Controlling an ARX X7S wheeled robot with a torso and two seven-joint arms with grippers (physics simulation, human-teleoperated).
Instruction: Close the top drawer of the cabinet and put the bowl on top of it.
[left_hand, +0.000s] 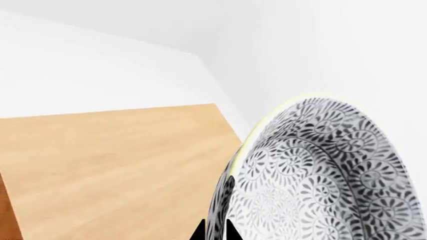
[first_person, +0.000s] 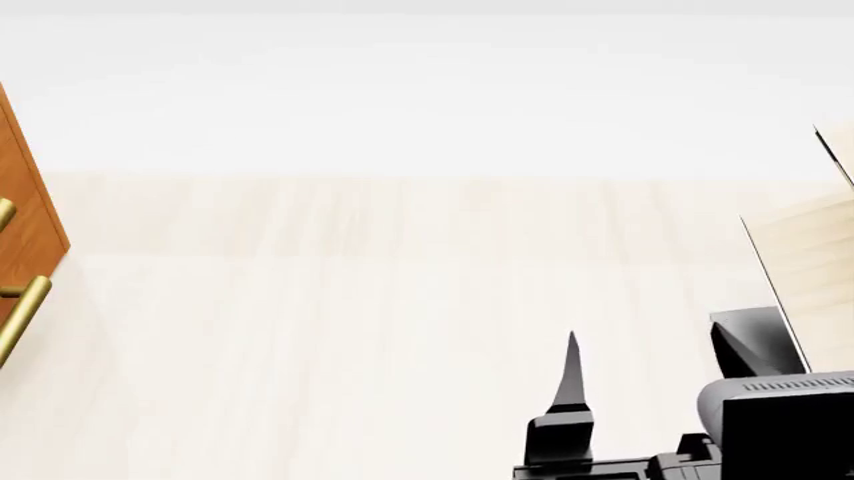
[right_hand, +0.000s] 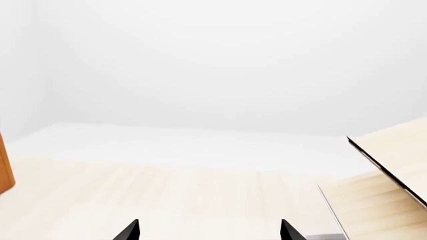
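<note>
The bowl (left_hand: 320, 175), white with a dense grey floral pattern, fills one side of the left wrist view, tilted on edge. My left gripper (left_hand: 215, 228) is shut on its rim, one black fingertip on each side of the wall. Beyond the bowl lies the flat wooden top of the cabinet (left_hand: 113, 165). In the head view only a strip of the cabinet (first_person: 30, 205) shows at the left edge, with a brass handle (first_person: 24, 315); the top drawer's front is cut off. My right gripper (right_hand: 208, 231) is open and holds nothing, low at the head view's right (first_person: 641, 385).
A pale light-wood structure (first_person: 814, 240) with dark edging stands at the right, also seen in the right wrist view (right_hand: 393, 165). Pale wood floor (first_person: 400, 300) stretches between it and the cabinet, with white walls behind.
</note>
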